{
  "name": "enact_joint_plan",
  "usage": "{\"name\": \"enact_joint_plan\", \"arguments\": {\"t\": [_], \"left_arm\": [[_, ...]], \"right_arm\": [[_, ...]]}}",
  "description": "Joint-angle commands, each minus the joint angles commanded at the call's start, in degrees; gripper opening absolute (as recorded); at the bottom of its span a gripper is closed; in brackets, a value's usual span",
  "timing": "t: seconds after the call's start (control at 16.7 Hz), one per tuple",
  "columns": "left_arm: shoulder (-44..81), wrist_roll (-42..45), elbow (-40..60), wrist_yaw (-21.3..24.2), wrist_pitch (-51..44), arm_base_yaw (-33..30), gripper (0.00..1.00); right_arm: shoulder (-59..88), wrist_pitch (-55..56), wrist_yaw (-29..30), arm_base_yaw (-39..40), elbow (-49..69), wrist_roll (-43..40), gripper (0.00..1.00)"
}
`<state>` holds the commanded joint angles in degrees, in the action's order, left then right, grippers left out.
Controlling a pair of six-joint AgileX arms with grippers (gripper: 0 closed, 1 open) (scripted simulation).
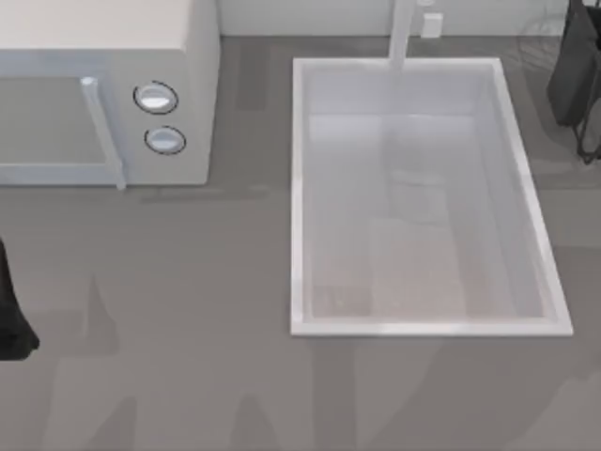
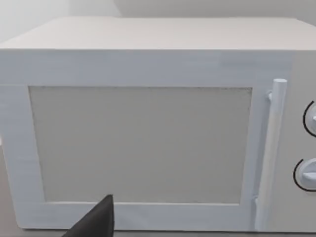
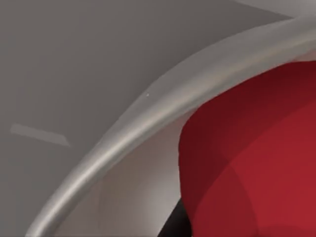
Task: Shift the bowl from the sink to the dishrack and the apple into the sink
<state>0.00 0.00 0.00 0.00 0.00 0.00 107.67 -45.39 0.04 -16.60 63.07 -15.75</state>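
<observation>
The sink is a white rectangular basin right of the table's middle, with its faucet post at the far rim and nothing inside. The apple is bright red and very close in the right wrist view, lying against a curved grey rim. The dishrack stands dark at the table's far right corner, beyond the sink's right rim. My left gripper sits at the left edge, and a dark part of it points at the microwave. The bowl shows only in the right wrist view.
A white microwave with two round knobs and a bar handle stands at the far left; its door faces my left wrist camera. Grey countertop stretches left of and in front of the sink.
</observation>
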Motion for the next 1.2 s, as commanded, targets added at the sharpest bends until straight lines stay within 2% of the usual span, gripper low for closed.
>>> {"name": "enact_joint_plan", "arguments": {"t": [0.66,1.2], "left_arm": [[0.0,0.0,0.0,0.0,0.0,0.0,1.0],[0.0,0.0,0.0,0.0,0.0,0.0,1.0]], "right_arm": [[0.0,0.0,0.0,0.0,0.0,0.0,0.02],[-0.5,-0.1,0.1,-0.1,0.4,0.0,0.0]]}}
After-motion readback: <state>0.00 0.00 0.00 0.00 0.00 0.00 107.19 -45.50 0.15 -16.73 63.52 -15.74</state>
